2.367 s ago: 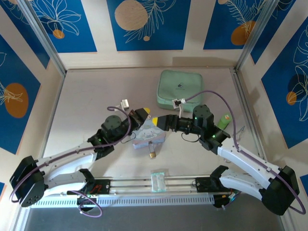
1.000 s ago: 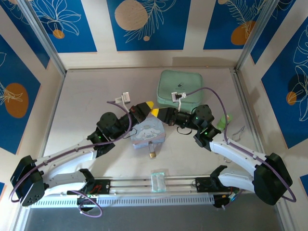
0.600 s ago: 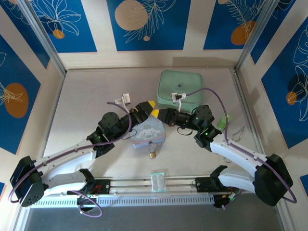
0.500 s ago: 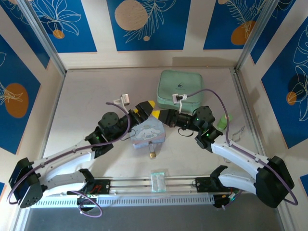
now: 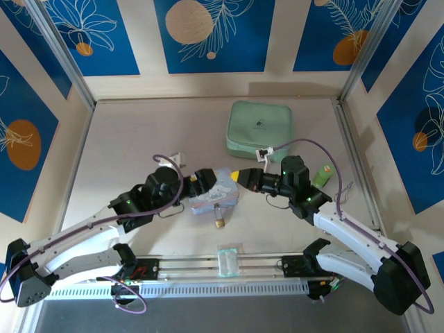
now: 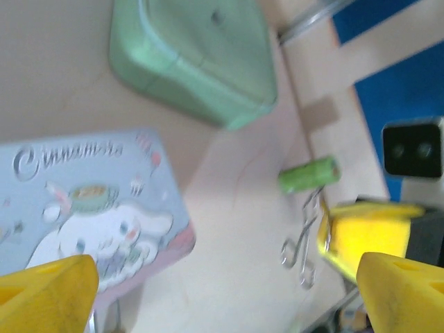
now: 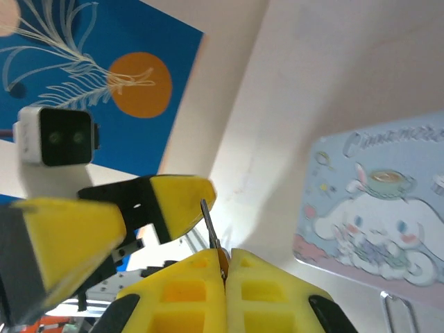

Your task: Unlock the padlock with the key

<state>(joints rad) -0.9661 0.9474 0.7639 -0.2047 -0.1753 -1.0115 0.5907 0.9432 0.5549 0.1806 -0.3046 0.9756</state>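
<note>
Padlock [image 5: 219, 223] is lying on the table just beside the tin [image 5: 216, 196]'s near edge, untouched. Right gripper [image 7: 223, 255] is pinching the key [image 7: 209, 223], and left gripper [image 6: 225, 270] is hanging wide open by the tin. I'm judging insertion pending: next needs the lock steadied and the key aligned. Counting one padlock, one key, one tin.

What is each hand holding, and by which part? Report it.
Right hand pinches the key by one end, the rest jutting out. Left hand is open, holding nothing.

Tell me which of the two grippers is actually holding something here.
The right gripper: it is clamped shut on the thin key. The left gripper is wide open, holding nothing.
</note>
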